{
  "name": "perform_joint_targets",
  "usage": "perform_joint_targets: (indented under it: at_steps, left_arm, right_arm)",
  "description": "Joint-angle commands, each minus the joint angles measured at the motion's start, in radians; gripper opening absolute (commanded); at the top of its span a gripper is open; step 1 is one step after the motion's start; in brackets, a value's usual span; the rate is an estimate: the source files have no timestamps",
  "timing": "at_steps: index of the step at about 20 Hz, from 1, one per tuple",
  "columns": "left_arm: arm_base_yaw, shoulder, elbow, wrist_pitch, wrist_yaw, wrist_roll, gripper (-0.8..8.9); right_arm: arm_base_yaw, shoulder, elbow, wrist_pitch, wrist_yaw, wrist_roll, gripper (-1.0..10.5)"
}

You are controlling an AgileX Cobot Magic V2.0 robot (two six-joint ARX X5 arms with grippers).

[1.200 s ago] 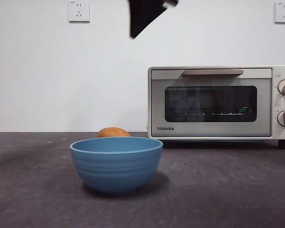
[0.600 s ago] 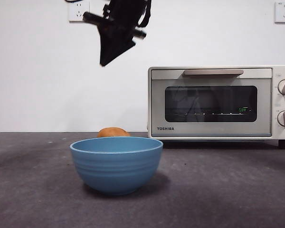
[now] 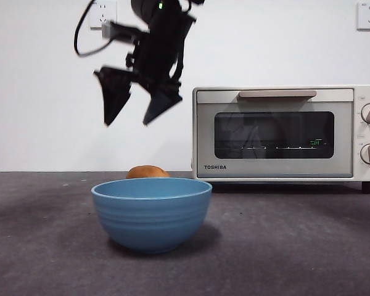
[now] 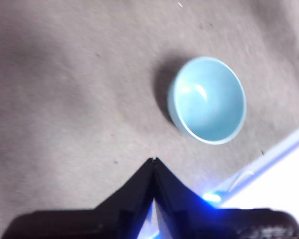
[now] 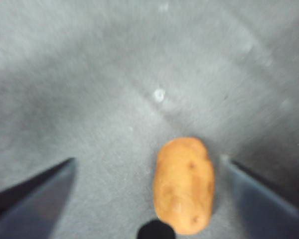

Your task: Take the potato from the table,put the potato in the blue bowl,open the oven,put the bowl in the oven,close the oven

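Matt speckled table (image 3: 296,246), smooth-skinned potato (image 5: 183,184)

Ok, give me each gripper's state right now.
Left gripper: shut, holding nothing.
Right gripper: open, empty, in the air above the potato.

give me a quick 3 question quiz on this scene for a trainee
1. True or false: the potato lies inside the bowl.
2. Which gripper has open jaws above the potato? A) left B) right
3. Is the oven door open or shut?

Key: 1 false, it lies on the table behind the bowl. 2 B. 3 shut.
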State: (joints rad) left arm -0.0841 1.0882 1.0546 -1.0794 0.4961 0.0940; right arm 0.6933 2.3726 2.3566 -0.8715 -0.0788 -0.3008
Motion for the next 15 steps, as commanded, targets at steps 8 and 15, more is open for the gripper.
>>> perform_joint_targets:
  at_steps: [8,15]
  left_arm:
    - [-0.16,-0.002,0.0,0.007,0.001,-0.013,-0.04]
    - [-0.216,-0.002,0.0,0.023,0.001,-0.037,-0.04]
  right_arm:
    - [-0.022,0.14,0.0,0.036,0.097,0.018,6.4]
    - [-0.042,0.175,0.0,0.043,0.03,0.039,6.3]
